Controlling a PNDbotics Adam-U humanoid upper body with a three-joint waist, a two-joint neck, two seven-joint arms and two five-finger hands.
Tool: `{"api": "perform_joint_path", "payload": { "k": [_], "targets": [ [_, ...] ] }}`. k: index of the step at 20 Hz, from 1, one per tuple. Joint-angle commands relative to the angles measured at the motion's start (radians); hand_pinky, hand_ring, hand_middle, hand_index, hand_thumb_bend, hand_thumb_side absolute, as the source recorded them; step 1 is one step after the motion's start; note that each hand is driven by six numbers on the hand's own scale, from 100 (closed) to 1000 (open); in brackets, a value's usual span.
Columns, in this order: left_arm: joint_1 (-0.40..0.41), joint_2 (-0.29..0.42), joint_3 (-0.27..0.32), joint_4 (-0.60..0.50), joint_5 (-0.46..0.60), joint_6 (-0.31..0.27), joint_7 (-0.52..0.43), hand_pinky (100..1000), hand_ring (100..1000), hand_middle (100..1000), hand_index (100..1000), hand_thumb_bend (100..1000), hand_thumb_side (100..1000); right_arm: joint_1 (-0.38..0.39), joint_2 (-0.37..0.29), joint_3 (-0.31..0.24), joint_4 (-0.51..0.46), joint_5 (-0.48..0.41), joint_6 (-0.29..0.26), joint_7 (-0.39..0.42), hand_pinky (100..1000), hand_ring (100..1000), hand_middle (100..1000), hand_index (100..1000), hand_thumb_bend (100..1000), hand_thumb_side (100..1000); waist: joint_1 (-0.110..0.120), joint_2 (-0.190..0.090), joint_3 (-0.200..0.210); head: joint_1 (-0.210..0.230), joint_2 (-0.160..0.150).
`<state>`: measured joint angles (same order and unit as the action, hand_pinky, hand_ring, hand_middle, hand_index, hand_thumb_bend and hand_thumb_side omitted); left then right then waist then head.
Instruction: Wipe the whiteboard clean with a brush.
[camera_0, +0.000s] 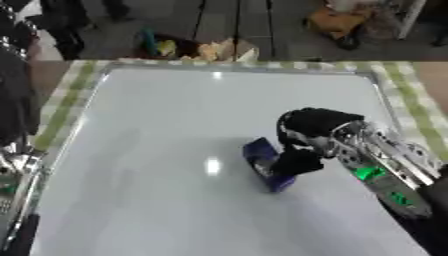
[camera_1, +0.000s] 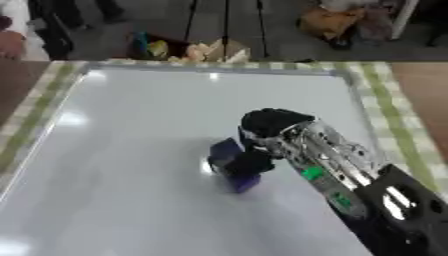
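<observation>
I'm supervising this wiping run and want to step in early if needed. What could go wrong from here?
1. The right hand has its fingers curled on the blue brush, which looks tilted on the whiteboard; it may wipe on an edge only, or slip out.
2. The board looks glossy and I can't see any marks, so missed spots would be hard to judge.
3. A sweep toward the right frame could catch the brush on it.

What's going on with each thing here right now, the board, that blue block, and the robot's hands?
whiteboard: lying flat on the table, surface looks blank, no marks visible.
blue brush: on the board near its middle, held by the right hand.
right hand: fingers curled round the brush.
left hand: raised above the table; partly visible at the left edge.
</observation>
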<state>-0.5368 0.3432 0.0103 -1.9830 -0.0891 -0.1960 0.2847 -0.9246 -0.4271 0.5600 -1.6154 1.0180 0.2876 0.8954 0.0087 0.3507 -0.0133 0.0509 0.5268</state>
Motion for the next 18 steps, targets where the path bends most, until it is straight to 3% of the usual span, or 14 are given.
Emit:
{"api": "perform_joint_path", "payload": {
  "k": [1,10,18],
  "targets": [
    [-0.015,0.014,-0.002,-0.017,0.001,-0.001,-0.005,667,811,709,817,100,976,-0.016,-0.001,-0.001,0.001,0.016,0.01,0.012,596,735,702,180,287,958,-0.001,-0.021,0.003,-0.004,-0.004],
    [-0.014,0.011,-0.001,-0.017,0.002,-0.001,-0.006,668,811,702,817,100,978,-0.007,0.018,0.001,0.072,0.063,-0.009,0.012,580,714,685,180,321,841,-0.001,-0.017,0.008,-0.007,-0.004],
    [-0.013,0.01,-0.002,-0.017,0.002,0.001,-0.006,666,809,696,816,100,979,-0.009,0.028,-0.008,0.082,0.058,0.003,0.012,551,682,655,177,299,851,0.0,-0.014,0.01,-0.01,-0.006]
  ]
}}
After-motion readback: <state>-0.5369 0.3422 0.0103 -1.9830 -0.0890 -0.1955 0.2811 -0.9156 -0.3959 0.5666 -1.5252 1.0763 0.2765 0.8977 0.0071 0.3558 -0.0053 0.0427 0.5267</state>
